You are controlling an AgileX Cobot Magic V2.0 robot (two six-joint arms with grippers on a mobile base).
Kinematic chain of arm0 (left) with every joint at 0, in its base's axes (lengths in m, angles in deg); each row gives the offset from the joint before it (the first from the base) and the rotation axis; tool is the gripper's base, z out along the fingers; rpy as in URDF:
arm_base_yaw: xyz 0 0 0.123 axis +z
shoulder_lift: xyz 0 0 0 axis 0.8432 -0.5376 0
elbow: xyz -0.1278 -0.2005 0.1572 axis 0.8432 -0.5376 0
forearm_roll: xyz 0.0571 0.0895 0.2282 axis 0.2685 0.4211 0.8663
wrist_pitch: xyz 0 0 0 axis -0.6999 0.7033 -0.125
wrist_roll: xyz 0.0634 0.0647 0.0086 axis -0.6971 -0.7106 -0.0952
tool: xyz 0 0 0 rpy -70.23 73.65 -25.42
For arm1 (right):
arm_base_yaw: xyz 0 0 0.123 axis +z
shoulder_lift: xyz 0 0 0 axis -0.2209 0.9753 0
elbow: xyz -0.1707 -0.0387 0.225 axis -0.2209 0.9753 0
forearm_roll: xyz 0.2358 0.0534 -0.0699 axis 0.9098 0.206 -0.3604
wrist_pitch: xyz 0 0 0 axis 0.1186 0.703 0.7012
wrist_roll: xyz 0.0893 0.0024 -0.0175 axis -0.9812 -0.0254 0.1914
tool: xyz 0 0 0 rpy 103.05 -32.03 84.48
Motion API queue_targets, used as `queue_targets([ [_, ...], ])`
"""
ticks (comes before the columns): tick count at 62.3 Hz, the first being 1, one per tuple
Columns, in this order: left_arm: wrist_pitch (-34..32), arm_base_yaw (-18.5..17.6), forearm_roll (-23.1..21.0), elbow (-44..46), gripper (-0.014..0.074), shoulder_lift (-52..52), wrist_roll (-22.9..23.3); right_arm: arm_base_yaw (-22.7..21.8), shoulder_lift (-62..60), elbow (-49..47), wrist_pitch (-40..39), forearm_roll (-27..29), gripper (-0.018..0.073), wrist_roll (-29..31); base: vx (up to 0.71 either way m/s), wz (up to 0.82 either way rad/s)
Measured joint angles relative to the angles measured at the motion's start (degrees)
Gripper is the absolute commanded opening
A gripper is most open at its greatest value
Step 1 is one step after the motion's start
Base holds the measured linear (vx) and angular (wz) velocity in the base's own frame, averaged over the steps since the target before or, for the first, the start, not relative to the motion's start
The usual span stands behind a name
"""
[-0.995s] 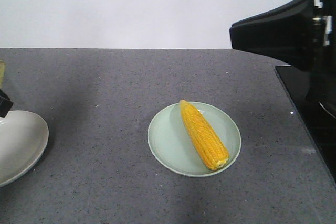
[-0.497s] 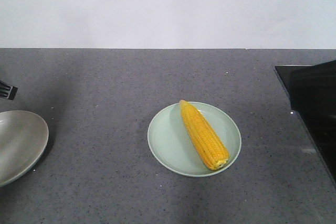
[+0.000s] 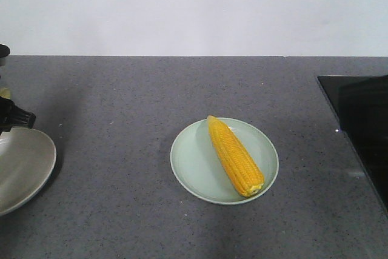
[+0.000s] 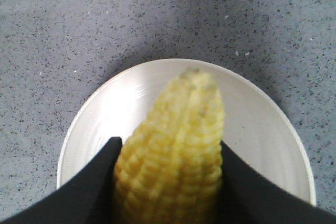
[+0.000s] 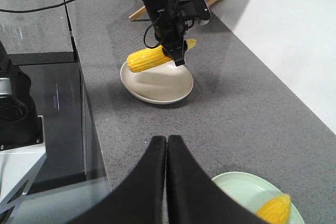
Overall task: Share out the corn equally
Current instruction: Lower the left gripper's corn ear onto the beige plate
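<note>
The left gripper (image 4: 168,182) is clenching a corn cob (image 5: 149,59) above the empty white plate (image 5: 157,85), not yet touching it. Another cob (image 3: 235,156) is lying on the green plate (image 3: 194,162). The right gripper (image 5: 166,150) is hanging closed, holding nothing. Next likely calls for lowering and releasing.

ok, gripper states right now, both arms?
Left gripper: shut on a corn cob, held above the white plate.
Right gripper: shut, holding nothing.
</note>
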Motion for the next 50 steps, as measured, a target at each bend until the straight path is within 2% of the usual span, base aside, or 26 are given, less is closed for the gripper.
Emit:
queue_targets([
  [13,0.0,0.0,0.0,0.0,0.0157,0.0,0.0,0.0,0.0,0.0,0.0,0.0,-0.0004,-0.3,0.0,0.0],
  [32,1.5,0.0,0.0,0.0,0.0428,0.0,0.0,0.0,0.0,0.0,0.0,0.0,-0.0004,-0.7,0.0,0.0],
  [40,2.0,0.0,0.0,0.0,0.0483,0.0,0.0,0.0,0.0,0.0,0.0,0.0,-0.0004,-1.0,0.0,0.0],
  [50,2.6,0.0,0.0,0.0,0.0489,0.0,0.0,0.0,0.0,0.0,0.1,0.0,-0.0004,-1.8,0.0,0.0],
])
